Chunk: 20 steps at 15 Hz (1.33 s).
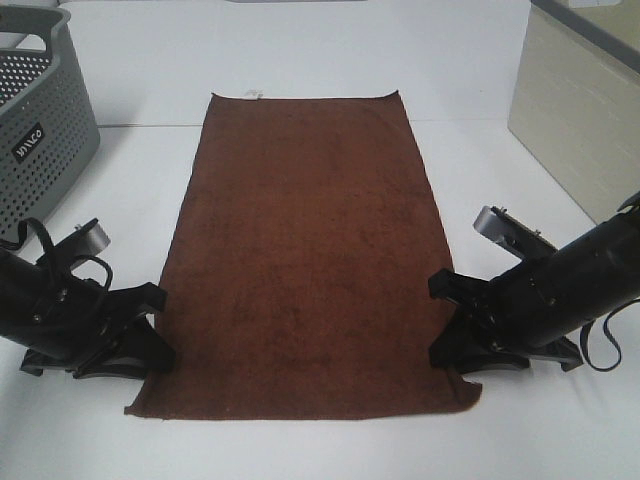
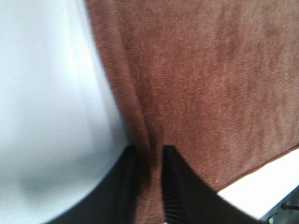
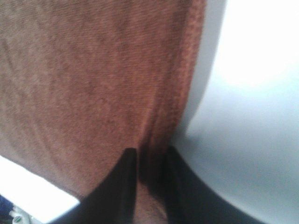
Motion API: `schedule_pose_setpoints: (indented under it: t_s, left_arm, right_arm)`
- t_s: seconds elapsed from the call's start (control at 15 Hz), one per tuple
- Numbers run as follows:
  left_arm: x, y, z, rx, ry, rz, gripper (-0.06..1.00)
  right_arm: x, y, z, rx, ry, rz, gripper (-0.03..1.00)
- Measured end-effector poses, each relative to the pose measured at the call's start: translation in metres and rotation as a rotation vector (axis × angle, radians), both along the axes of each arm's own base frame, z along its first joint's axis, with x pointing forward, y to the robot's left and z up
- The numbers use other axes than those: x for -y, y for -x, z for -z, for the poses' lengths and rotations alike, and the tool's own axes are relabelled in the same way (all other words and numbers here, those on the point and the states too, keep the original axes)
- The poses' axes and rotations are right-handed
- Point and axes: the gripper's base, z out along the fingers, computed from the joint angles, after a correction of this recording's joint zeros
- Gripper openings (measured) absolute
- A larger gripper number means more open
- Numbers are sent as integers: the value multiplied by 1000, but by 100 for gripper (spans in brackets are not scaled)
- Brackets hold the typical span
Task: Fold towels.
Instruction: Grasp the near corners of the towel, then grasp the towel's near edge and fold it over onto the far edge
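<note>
Left gripper (image 1: 158, 325): sits low on the white table (image 1: 300, 50) at the near left and pinches a raised ridge of the towel (image 1: 300, 250) on its left long edge, close to the near left corner. Left wrist view: dark fingers (image 2: 182, 196) drawn in on a fold of reddish-brown terry, cloth filling the gap between them.

Far left: grey perforated basket (image 1: 40, 130), well apart from the cloth.

Middle: towel spread flat, long sides running near to far, small white tag (image 1: 250, 95) at the far short edge, near edge slightly wavy.

Right gripper (image 1: 442, 318): sits low at the near right and pinches a ridge of the right long edge, close to the near right corner. Right wrist view: jaws nearly together, a fold of terry caught between them.

Far right: beige cabinet (image 1: 580, 120), apart from the towel.
</note>
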Motion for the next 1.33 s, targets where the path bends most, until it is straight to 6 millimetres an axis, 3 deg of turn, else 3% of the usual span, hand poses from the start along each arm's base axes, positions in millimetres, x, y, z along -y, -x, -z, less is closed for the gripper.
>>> schedule_pose_setpoints:
  t_s: [0.07,0.13,0.33,0.53,1.13,1.33]
  left_arm:
    - [-1,0,2,15,-15,23,3]
    - [-1,0,2,21,-19,29,1]
    - [-2,0,-2,33,-25,37,0]
    - [-4,9,-20,75,-26,25,0]
    - [-17,94,-35,13,-10,14,0]
    - [-17,109,-38,-7,20,13,0]
  right_arm:
    - [1,-1,1,2,16,8,4]
    - [1,-1,2,-1,18,15,0]
    - [2,-1,-2,5,23,23,0]
    - [3,5,-13,-7,39,13,0]
    - [13,82,-33,-95,4,-1,0]
    - [15,99,-33,-123,-4,-9,0]
